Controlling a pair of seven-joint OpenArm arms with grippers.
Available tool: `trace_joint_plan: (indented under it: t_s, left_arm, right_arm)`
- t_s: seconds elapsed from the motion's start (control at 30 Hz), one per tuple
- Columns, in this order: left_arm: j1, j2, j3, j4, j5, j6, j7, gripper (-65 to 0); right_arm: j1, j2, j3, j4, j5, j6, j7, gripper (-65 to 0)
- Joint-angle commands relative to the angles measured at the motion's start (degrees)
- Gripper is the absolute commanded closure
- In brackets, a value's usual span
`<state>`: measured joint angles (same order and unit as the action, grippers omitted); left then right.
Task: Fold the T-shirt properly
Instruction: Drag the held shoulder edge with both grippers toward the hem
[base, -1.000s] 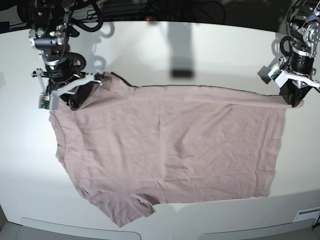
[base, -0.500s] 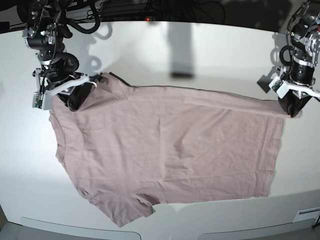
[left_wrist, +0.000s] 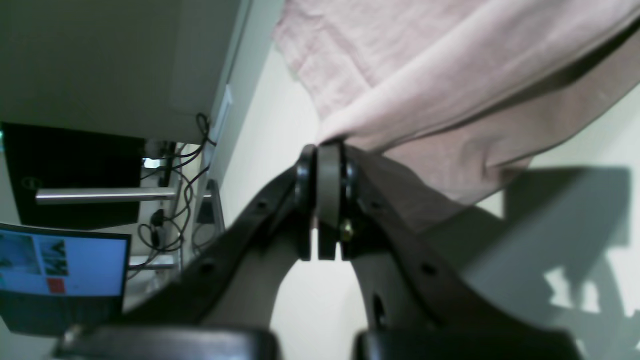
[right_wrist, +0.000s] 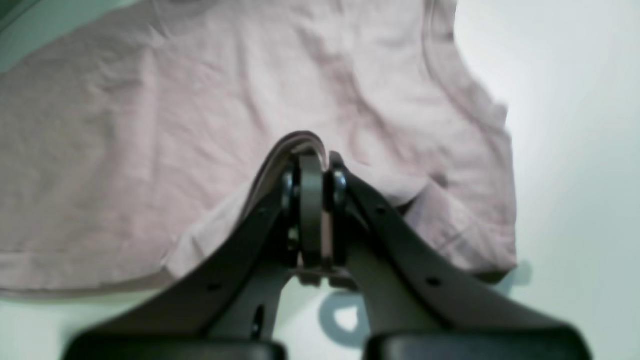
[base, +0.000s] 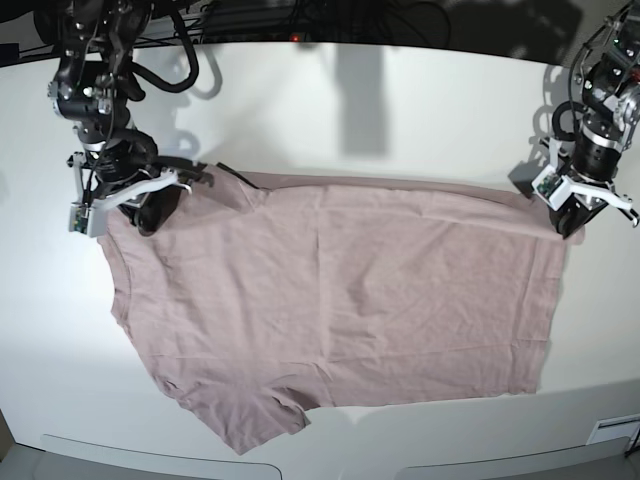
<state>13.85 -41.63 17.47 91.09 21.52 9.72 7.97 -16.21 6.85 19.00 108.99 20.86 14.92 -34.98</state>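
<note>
The T-shirt (base: 330, 300) lies spread on the white table (base: 400, 100) with its far edge lifted. Both grippers — right (base: 142, 203) and left (base: 572, 218) — are clamped on its far edge, ready to fold; next, probably carry that edge evenly toward the near one.

A plain dusty pink-mauve T-shirt (base: 340, 300), with no print or pattern, lies on a white bench (base: 400, 110). The cloth looks paler pink where light falls on it and darker mauve in its creases. At the T-shirt's far edge, the black fingers (left_wrist: 305, 200) of the left gripper have grey pads. The right gripper's fingers (right_wrist: 310, 200) are likewise black with grey pads. Grey shadows of the arms mark the bench beyond the T-shirt.
</note>
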Motion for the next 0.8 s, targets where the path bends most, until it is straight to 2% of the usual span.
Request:
trace_joint_plan:
  t_s: [0.0,0.1,0.23,0.67,0.77]
  left_arm:
    - [-1.31,-0.44,-0.55,-0.15,-0.11,0.5,-0.79,0.0]
    - [-3.69,1.36,-0.55,-3.74,-2.19,-1.77,-0.81,0.0]
    - [-6.86,3.5,-0.55,-8.98,-2.08,-2.05,-0.83,0.0]
    - [-12.41,3.67,-0.55,-10.97,-4.24,-2.82,-0.35,0.0]
    - [-12.41,3.67,-0.55,-10.97,-4.24,-3.76,-0.35,0.0]
  right_arm:
    - [1.44,0.42,0.2,-0.52,0.17,0.98,1.29,0.0]
    - [3.54,0.46,0.22,-3.56,0.17,1.18,1.05,0.0]
    - [5.49,0.48,0.22,-4.28,0.17,2.23,0.48,0.0]
    - [8.92,0.76,0.55,-4.44,0.13,2.84,-0.13,0.0]
    - [8.94,0.76,0.52,-4.44,-1.51,5.55,0.09,0.0]
